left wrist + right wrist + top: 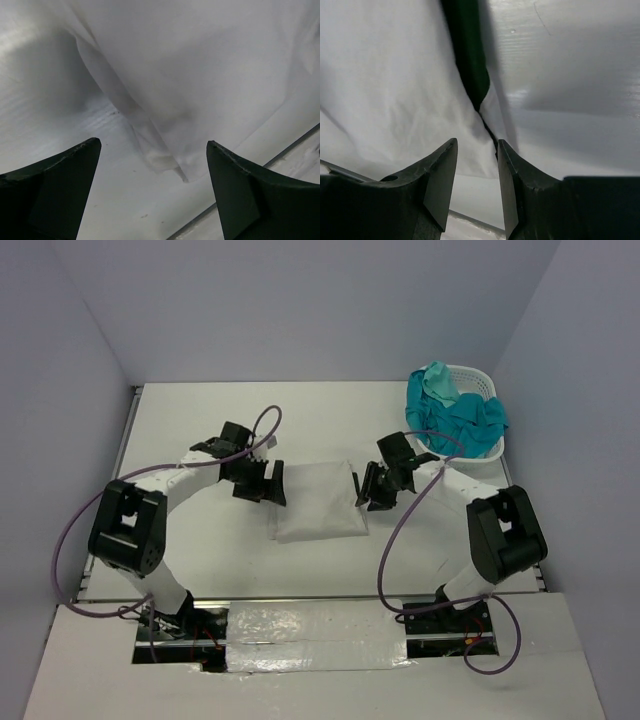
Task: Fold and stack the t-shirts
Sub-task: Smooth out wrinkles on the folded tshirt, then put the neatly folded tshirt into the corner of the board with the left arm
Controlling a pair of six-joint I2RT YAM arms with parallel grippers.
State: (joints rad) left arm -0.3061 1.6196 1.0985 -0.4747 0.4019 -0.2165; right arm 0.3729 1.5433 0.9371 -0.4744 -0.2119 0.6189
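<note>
White tee (318,502) lies folded mid-table; left gripper (268,483) is wide open at its left edge, right gripper (366,487) part-open at its right, both empty. Risk: a fingertip snags a hem on pull-back and drags the fold open. Dark green strip (467,55) under the right edge could be a second tee or trim — can't tell — and the teal tees (455,412) hide whatever else is in the basket (487,380).

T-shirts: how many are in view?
3: a white tee folded mid-table, a dark green tee showing at its edge, a teal tee heaped in the basket; that heap may hide more.
</note>
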